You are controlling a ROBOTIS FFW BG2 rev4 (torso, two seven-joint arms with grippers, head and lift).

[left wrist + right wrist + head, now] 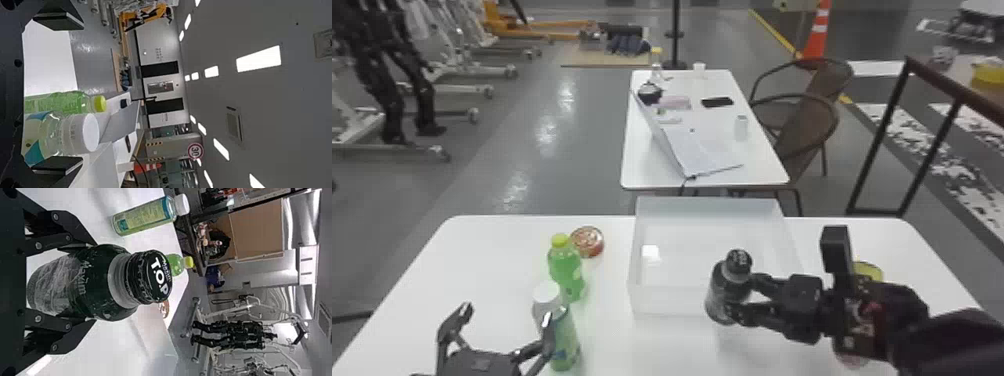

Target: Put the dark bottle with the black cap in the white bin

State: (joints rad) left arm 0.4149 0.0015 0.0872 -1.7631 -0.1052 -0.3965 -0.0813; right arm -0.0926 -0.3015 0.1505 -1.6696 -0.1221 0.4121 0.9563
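Note:
My right gripper (pixel 749 300) is closed around the dark bottle with the black cap (pixel 727 292), which is held up off the table, near the middle of the white bin's near wall. In the right wrist view the dark bottle (pixel 98 282) sits between the fingers of the right gripper (pixel 78 282), gripped on both sides. My left gripper (pixel 499 325) is parked at the lower left of the head view with its fingers wide apart. In the left wrist view the left gripper (pixel 60 92) is open, with bottles standing beyond its fingers.
Left of the bin stand a green bottle with a yellow cap (pixel 566 270), a white-capped bottle (pixel 564 340) and a red round container (pixel 588 241). A yellow-green item (pixel 868 271) lies behind the right arm.

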